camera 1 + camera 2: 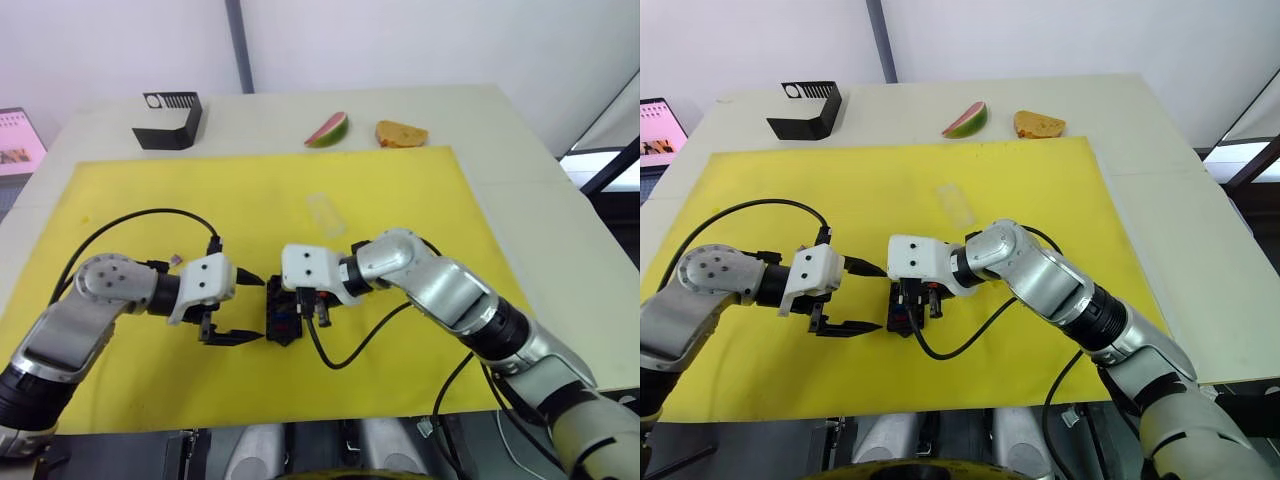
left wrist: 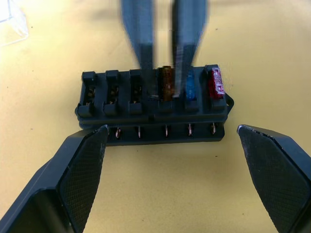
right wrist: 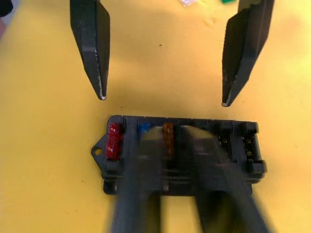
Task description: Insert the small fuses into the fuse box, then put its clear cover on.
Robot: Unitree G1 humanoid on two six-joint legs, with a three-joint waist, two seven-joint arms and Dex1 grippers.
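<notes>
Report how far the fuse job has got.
Done: red, blue and brown fuses sit in the fuse box.

In hand: the right hand is at the box, its fingers either side of the brown fuse. The left hand is open in front of the box.

Left: three slots are empty, and the clear cover lies apart on the yellow mat.
</notes>
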